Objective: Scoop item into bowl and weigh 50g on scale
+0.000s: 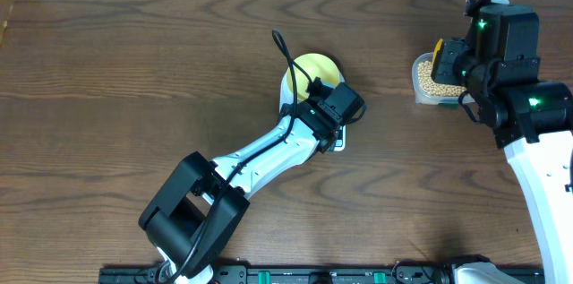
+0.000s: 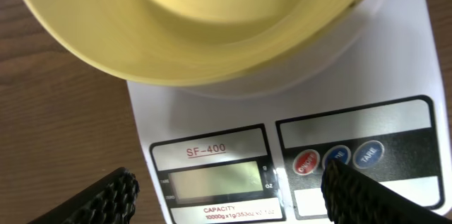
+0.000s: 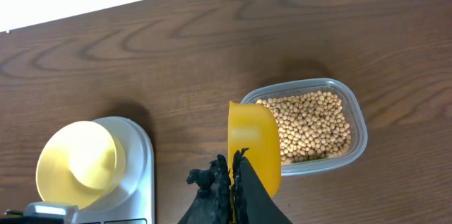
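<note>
The left end effector (image 2: 229, 181) hangs wide open over the front panel of the scale (image 2: 417, 61), gripping nothing. The bowl (image 2: 212, 33) sits on the scale platform. The right end effector (image 3: 232, 167) is clamped on the yellow scoop (image 3: 253, 139), at the edge of the clear tub (image 3: 359, 128) containing the beans (image 3: 311, 121).

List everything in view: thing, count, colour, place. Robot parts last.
small round bowl: one, pale yellow, on the scale.
flat digital kitchen scale: one, white, mid-table.
rounded-rectangular plastic tub: one, clear, table's right side.
small round beans: many, tan, in the tub.
plastic scoop: one, bright yellow, over the tub's edge.
wooden table: one, dark brown, under everything.
left gripper: one, black, open over the scale's front.
right gripper: one, black, shut on the scoop.
</note>
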You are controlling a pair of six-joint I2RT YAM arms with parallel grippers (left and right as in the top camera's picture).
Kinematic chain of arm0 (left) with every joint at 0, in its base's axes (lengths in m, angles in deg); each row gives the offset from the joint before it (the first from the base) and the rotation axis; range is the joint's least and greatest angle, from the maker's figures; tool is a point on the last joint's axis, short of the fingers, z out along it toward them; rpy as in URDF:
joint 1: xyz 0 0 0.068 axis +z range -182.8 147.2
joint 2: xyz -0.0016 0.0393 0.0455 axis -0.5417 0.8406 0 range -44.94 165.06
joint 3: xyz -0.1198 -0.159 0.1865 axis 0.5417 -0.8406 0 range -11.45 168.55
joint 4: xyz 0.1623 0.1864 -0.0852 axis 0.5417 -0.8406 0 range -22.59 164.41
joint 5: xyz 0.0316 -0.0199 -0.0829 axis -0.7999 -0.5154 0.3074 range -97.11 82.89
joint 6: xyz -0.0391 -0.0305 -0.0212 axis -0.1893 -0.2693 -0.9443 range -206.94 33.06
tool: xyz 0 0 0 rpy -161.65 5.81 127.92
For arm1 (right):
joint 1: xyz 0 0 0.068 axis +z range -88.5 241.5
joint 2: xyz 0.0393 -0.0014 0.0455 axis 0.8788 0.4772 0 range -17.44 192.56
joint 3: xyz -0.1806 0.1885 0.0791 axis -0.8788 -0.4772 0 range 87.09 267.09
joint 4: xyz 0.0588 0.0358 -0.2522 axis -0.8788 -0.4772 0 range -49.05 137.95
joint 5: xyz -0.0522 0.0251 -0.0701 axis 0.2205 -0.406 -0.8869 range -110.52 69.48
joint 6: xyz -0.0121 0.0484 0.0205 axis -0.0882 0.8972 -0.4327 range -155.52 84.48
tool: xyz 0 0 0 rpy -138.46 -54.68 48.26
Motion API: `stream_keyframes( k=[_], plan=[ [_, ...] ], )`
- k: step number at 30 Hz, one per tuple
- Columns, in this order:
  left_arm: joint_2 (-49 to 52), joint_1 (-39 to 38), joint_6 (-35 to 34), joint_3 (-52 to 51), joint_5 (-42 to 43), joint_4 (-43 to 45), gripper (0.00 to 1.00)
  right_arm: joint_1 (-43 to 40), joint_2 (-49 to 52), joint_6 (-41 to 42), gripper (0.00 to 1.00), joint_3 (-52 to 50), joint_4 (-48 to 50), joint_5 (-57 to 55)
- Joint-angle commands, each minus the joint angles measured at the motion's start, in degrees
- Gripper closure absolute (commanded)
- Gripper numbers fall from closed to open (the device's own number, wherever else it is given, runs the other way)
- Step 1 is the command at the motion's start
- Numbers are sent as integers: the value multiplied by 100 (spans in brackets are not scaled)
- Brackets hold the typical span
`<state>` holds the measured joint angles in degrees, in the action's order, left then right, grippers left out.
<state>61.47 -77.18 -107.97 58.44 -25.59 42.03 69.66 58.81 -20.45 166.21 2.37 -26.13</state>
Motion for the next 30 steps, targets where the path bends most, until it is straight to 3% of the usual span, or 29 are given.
stream_keyframes(
  k=[1, 30],
  plan=[
    [109, -4, -70, 28, -310, -11, 15, -20, 28, 74, 99, 98, -9, 17],
    [109, -7, -68, -122, -304, 33, 15, -20, 28, 74, 99, 98, -11, 17]
  ],
)
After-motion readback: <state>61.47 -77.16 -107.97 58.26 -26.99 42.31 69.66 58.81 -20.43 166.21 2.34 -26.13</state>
